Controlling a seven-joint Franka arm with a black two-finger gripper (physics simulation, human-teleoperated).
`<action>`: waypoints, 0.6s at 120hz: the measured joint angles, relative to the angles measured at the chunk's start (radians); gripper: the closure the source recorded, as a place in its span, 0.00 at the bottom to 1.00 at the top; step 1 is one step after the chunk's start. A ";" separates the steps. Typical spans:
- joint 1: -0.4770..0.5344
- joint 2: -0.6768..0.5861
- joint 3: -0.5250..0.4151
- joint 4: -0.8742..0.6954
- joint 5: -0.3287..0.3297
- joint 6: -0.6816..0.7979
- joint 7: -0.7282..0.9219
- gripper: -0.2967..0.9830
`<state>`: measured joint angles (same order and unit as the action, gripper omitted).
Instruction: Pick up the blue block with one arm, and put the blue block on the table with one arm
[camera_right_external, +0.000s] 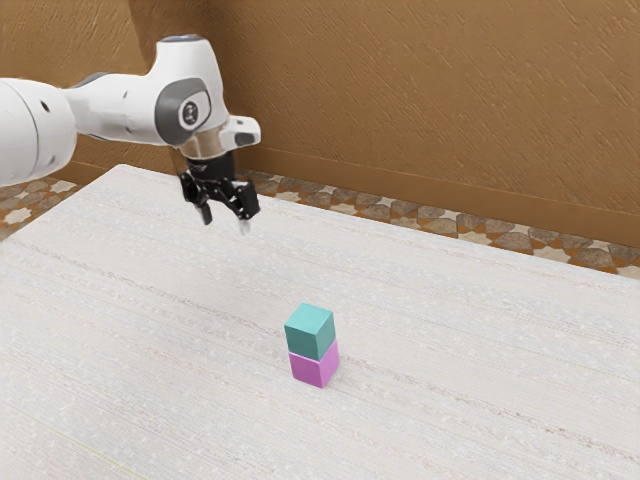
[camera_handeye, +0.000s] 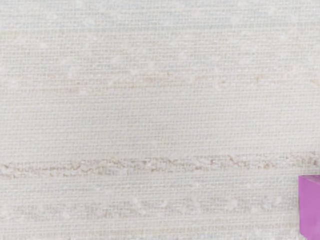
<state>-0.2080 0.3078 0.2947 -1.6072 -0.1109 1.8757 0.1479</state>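
From my remote seat I have the tool (camera_right_external: 226, 223) wide, its two fingers standing apart with a clear gap between them. It hangs above the table (camera_right_external: 150, 300), fingers pointing down, at the end of the white arm (camera_right_external: 120, 105), which comes in from the exterior view's left.

The blue block (camera_right_external: 309, 332), more of a teal to my eye, sits on top of the magenta block (camera_right_external: 314, 367). The two touch, upright and roughly lined up edge to edge, and the magenta block rests on the table. That stack stands well apart from my tool, toward the exterior view's right and closer to that camera, with its top lower than my fingers.

My wrist view looks onto the table's pale, streaked surface, with part of the magenta block off to one side of the area under the hand.

Beyond the table's far edge I can see a floor (camera_right_external: 400, 210) of brown and cream patterned tiles, and behind it a textured brown wall (camera_right_external: 420, 80).
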 joint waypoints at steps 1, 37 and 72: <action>-0.004 -0.005 0.000 -0.010 0.000 0.004 -0.002 0.25; -0.087 -0.049 -0.020 -0.191 0.022 0.144 -0.080 0.25; -0.159 -0.053 -0.092 -0.243 0.050 0.196 -0.190 0.25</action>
<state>-0.3666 0.2546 0.2025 -1.8498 -0.0612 2.0715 -0.0419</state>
